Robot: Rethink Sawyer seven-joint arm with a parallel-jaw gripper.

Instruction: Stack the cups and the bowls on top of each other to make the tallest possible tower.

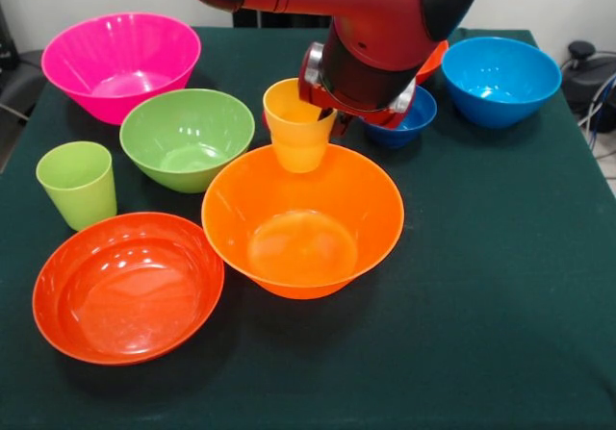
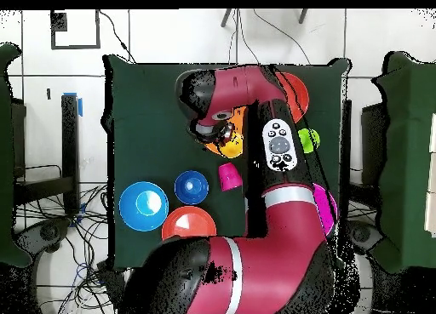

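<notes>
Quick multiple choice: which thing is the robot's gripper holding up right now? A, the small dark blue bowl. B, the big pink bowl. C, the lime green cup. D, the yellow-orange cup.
D: in the front view the yellow-orange cup hangs at the gripper, raised above the far rim of the big orange bowl, while the lime green cup stands alone on the table.

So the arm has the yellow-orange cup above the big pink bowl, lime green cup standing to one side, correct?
Not quite. In the front view the yellow-orange cup hangs at the rim of the big orange bowl, not the big pink bowl. The rest holds: the hand is at that cup, and the lime green cup stands apart.
</notes>
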